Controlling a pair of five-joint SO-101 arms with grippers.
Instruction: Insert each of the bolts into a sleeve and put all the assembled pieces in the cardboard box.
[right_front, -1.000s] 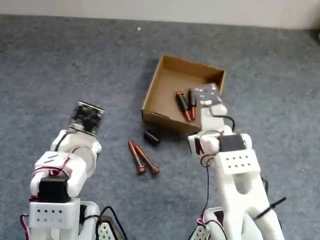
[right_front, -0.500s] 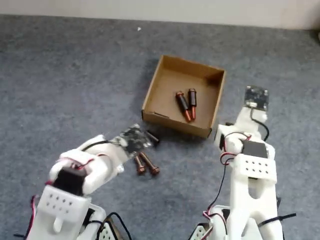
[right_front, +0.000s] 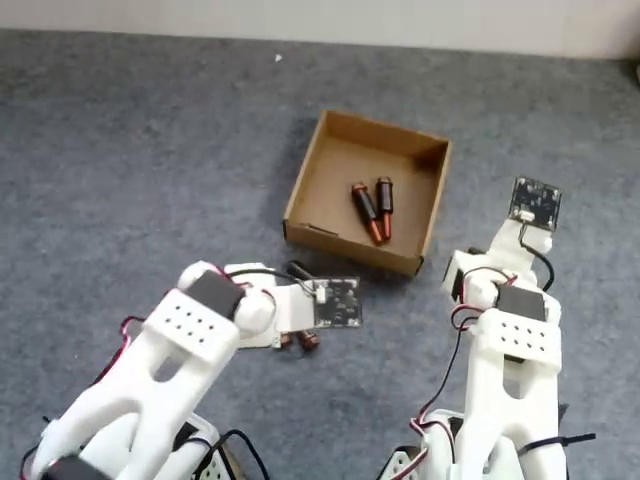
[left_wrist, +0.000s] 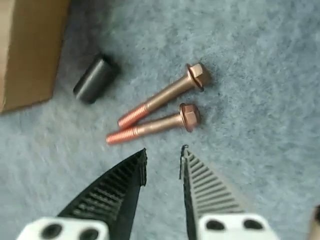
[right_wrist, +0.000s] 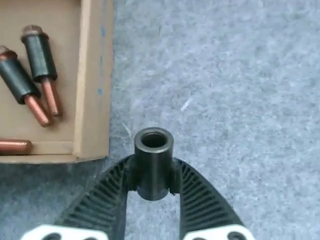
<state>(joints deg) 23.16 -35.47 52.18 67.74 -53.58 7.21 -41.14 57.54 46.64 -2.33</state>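
cardboard box (right_front: 335, 165) with sleeved bolts (right_front: 365, 208)

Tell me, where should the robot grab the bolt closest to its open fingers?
Around the smooth shank near the hex head of the nearer bolt. It lies flat on the carpet, so come down from above with the left gripper fingers straddling it. The second bolt crowds its threaded end; the gap looks wider toward the heads.

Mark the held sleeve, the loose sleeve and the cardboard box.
held sleeve (right_wrist: 153, 170), right wrist view, side wall.
loose sleeve (left_wrist: 95, 79), left wrist view, mid-body.
cardboard box (right_front: 350, 248), high view, near wall.
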